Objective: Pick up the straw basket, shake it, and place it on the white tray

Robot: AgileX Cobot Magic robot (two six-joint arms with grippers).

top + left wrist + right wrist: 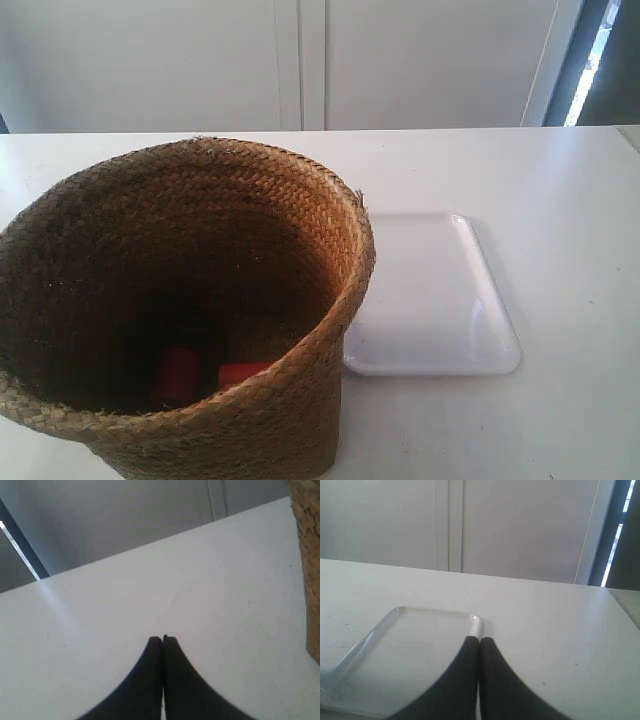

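The brown braided straw basket (190, 300) stands on the white table at the exterior view's left, its rim overlapping the tray's left side. Two red objects (178, 375) lie in its dark bottom. The white tray (430, 295) lies flat just beside it, empty. Neither arm shows in the exterior view. My left gripper (162, 639) is shut with nothing in it, low over bare table, the basket's wall (307, 555) off to one side. My right gripper (479, 640) is shut and empty, its tips over the tray's (405, 650) rim.
The white table (560, 200) runs back to a pale wall with cabinet doors (300, 60). A dark window strip (600, 50) stands at the far right. The table's far edge (530, 579) shows in the right wrist view.
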